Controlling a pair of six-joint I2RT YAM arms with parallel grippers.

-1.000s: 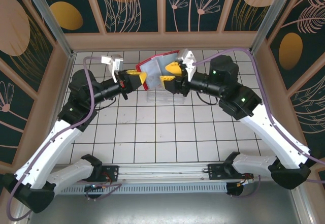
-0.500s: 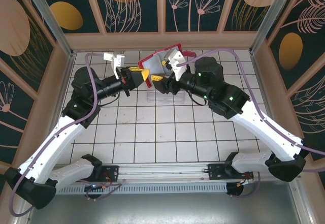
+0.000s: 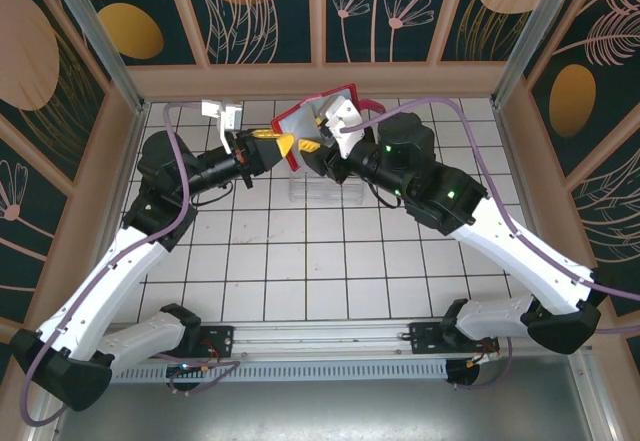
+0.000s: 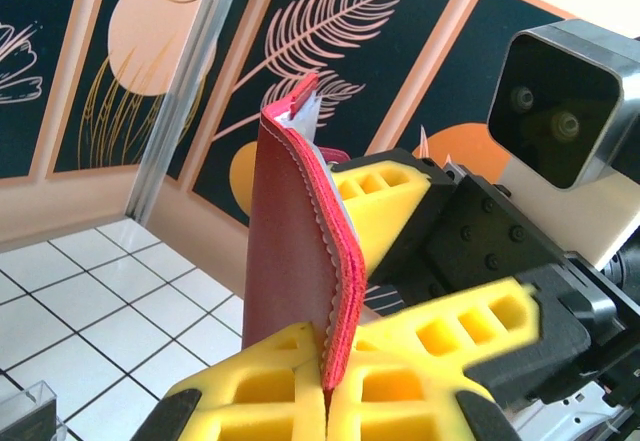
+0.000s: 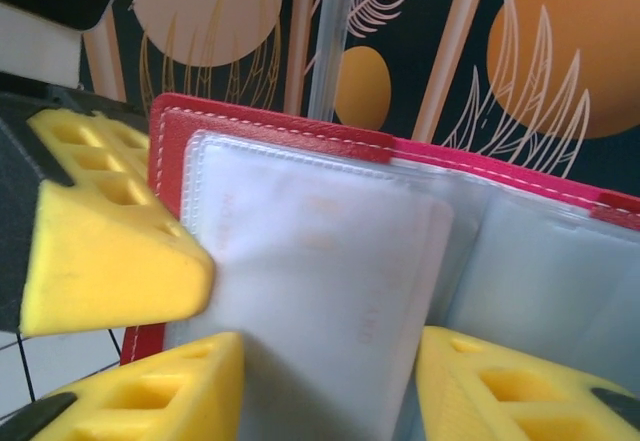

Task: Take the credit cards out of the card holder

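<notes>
Our left gripper (image 4: pixel 325 401) clamps the card holder (image 4: pixel 290 251); our right gripper (image 5: pixel 330 351), jaws apart around a sleeve (image 5: pixel 300 251), might tug it loose.

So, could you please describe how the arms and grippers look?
The left arm and right arm have white link shells and black joint housings, the right showing small green lights. A purple cable trails along each. The left gripper and right gripper have yellow, hollow-celled wedge fingers on black mounts.
</notes>
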